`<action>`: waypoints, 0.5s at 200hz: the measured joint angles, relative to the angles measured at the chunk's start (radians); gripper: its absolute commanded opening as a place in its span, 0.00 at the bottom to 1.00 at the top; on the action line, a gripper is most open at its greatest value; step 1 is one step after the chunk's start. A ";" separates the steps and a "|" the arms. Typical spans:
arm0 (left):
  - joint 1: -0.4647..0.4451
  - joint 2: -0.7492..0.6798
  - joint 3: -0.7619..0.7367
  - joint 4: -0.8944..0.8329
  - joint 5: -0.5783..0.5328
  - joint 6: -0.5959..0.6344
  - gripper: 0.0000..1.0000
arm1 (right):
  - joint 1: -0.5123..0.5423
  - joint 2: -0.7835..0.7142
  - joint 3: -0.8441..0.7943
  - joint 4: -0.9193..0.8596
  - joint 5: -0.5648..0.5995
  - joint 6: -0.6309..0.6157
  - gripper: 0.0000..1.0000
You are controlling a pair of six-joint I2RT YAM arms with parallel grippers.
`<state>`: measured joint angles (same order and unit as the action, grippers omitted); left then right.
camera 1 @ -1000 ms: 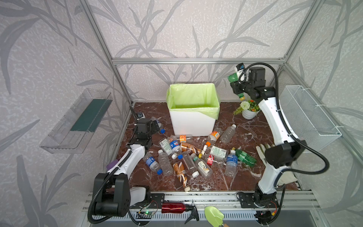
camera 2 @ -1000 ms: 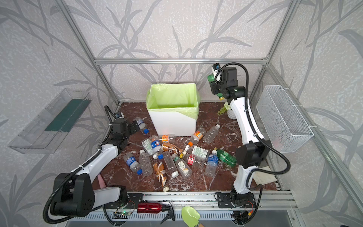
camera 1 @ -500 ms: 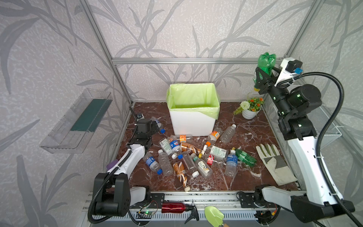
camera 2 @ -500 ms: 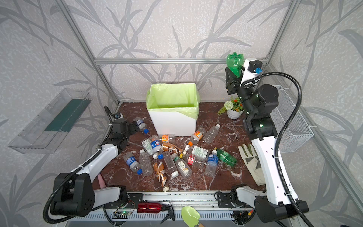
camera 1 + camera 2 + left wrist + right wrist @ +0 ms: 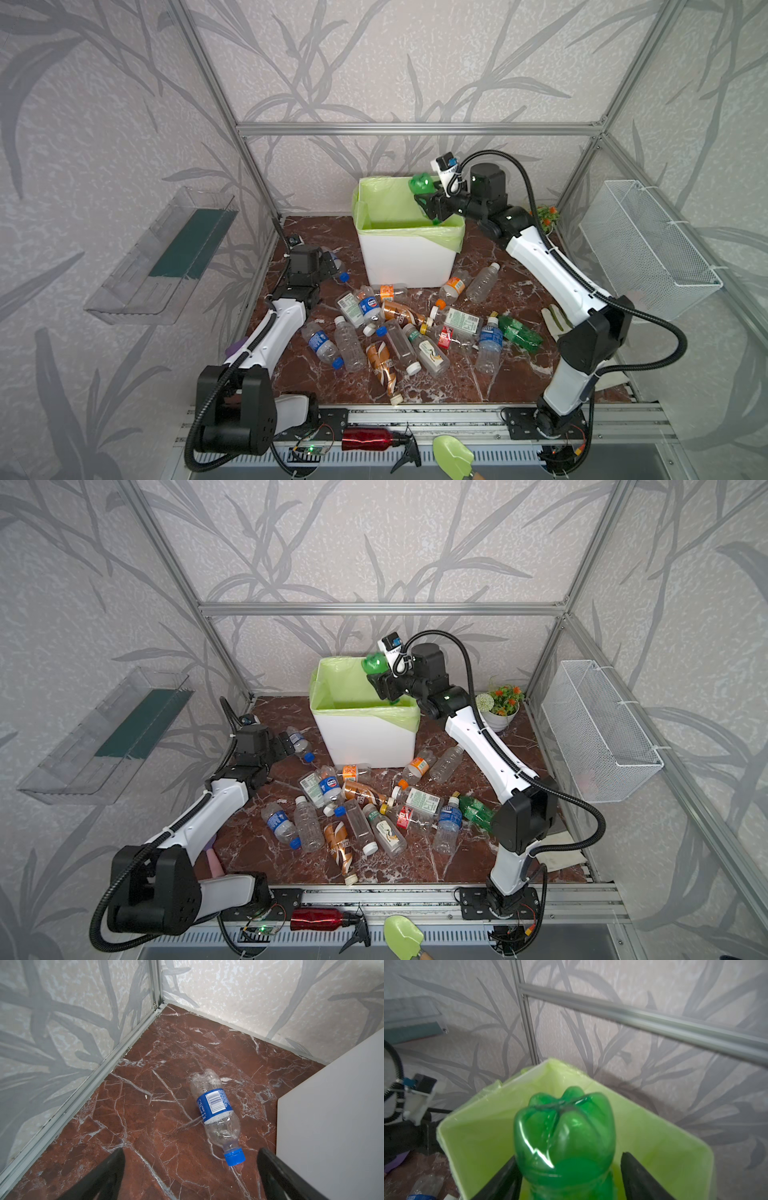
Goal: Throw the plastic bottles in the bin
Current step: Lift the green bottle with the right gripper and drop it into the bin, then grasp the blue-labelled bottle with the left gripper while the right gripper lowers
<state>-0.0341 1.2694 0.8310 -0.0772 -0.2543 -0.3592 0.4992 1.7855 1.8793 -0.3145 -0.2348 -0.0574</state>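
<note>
Swinging down to bin (image 5: 407, 262), right gripper (image 5: 429, 204) — loosened round green bottle (image 5: 421, 184)

Stretches left arm low from near-left base toward far left, elbow folded beside base. Holds left gripper (image 5: 332, 266) close to ground, pointing down, black fingers (image 5: 108, 1176) spread wide. Holds right arm up from near-right base, elbow bent at right, forearm slanting toward far middle. Points right gripper (image 5: 430, 205) leftward, raised, jaws parted.
</note>
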 measured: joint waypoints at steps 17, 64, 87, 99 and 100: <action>0.001 0.000 0.023 -0.022 -0.010 0.003 0.99 | -0.012 -0.039 0.024 -0.048 0.042 -0.022 0.99; 0.001 0.000 0.053 -0.055 -0.019 0.009 0.99 | -0.108 -0.439 -0.014 0.077 0.119 -0.024 0.99; -0.011 0.018 0.056 -0.072 -0.027 0.011 0.99 | -0.169 -0.602 -0.076 0.153 0.129 -0.018 0.99; -0.021 0.042 0.071 -0.082 -0.034 0.016 0.99 | -0.207 -0.654 -0.133 0.185 0.124 -0.008 0.99; -0.022 0.044 0.072 -0.082 -0.035 0.017 0.99 | -0.209 -0.657 -0.137 0.187 0.124 -0.007 0.99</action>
<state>-0.0559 1.3136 0.9031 -0.1593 -0.2890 -0.3420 0.2901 1.1290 1.7428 -0.1276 -0.1108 -0.0647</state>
